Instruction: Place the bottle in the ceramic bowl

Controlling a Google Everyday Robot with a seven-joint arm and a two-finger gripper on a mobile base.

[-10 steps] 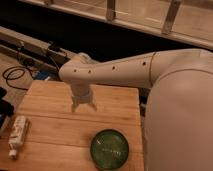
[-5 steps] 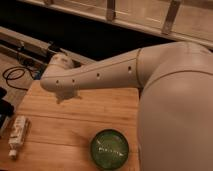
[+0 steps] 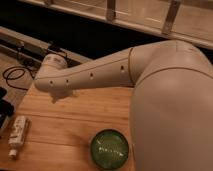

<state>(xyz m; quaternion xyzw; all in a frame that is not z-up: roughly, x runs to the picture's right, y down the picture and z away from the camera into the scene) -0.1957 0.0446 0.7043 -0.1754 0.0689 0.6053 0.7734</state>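
Observation:
The white bottle (image 3: 18, 132) lies on its side at the left edge of the wooden table (image 3: 75, 120), cap toward the near edge. The dark green ceramic bowl (image 3: 110, 148) sits upright near the front edge, right of centre, with nothing in it. My white arm (image 3: 90, 75) reaches from the right across the table's back, and its wrist end (image 3: 47, 75) hangs over the back left corner. The gripper is tucked under that wrist end, mostly hidden. It is open, holds nothing, and is well above and behind the bottle.
My bulky white body (image 3: 172, 115) fills the right side and overhangs the table's right edge beside the bowl. Black cables (image 3: 15, 75) lie on the floor at the left. A dark object (image 3: 4, 107) sits off the table's left edge. A rail runs behind.
The arm has swung left and stretched out. The gripper went from above the table's middle back to the back left corner. Bottle and bowl have not moved.

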